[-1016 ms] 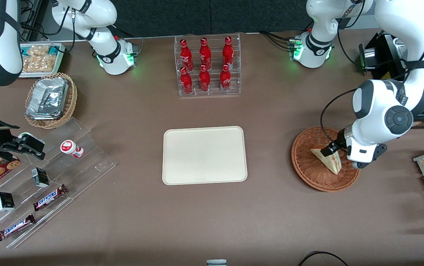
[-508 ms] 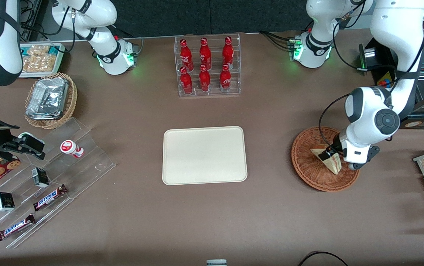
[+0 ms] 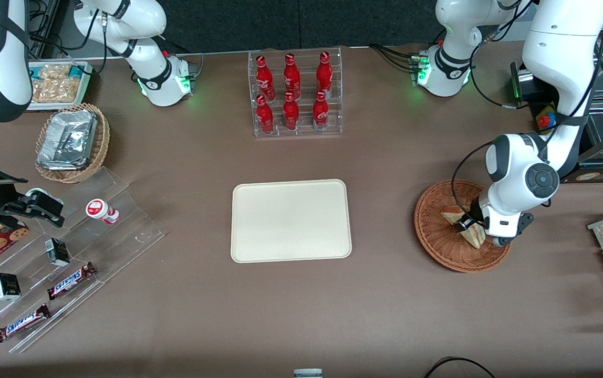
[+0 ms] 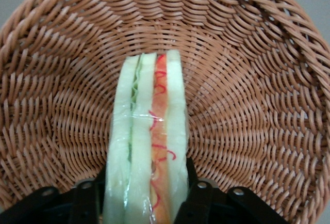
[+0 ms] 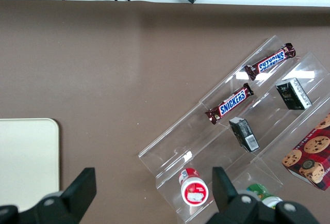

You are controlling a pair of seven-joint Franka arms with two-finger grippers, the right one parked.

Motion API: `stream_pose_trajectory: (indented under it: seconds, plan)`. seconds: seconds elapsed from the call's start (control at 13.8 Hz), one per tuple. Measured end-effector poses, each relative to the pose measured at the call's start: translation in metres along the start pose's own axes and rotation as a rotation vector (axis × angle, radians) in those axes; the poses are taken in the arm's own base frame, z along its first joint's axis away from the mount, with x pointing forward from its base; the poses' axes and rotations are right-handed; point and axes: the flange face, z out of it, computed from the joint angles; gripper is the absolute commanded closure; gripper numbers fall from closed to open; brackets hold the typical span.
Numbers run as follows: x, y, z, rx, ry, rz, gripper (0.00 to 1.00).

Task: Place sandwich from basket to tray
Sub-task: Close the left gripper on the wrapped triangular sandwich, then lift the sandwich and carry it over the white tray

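The gripper (image 3: pixel 465 224) straddles the sandwich (image 4: pixel 147 146) (fingers against both bread faces) inside the basket (image 3: pixel 433 239).

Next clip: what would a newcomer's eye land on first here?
The gripper down inside the basket at the working arm's end of the table, one finger either side of the sandwich standing on edge. Next, the bare tray mid-table, and the rack of red bottles farther from the front camera.
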Motion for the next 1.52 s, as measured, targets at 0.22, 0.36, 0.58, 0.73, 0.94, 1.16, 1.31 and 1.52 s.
stream_pose_trajectory:
  seconds: [0.22, 0.36, 0.58, 0.73, 0.94, 1.16, 1.31, 1.52]
  plan:
    - [0.001, 0.001, -0.003, -0.002, 0.004, 0.004, 1.00]
    - [0.003, 0.005, -0.025, 0.005, -0.002, 0.023, 1.00]
    - [-0.008, 0.044, -0.116, 0.021, -0.024, 0.085, 1.00]
    - [-0.041, 0.093, -0.182, 0.020, -0.034, 0.130, 1.00]
    - [-0.101, 0.163, -0.219, -0.007, -0.021, 0.211, 0.99]
    - [-0.153, 0.226, -0.196, -0.013, -0.041, 0.321, 0.98]
    - [-0.183, 0.267, -0.172, -0.021, -0.058, 0.386, 0.95]
    - [-0.233, 0.319, -0.129, -0.031, -0.045, 0.489, 0.96]
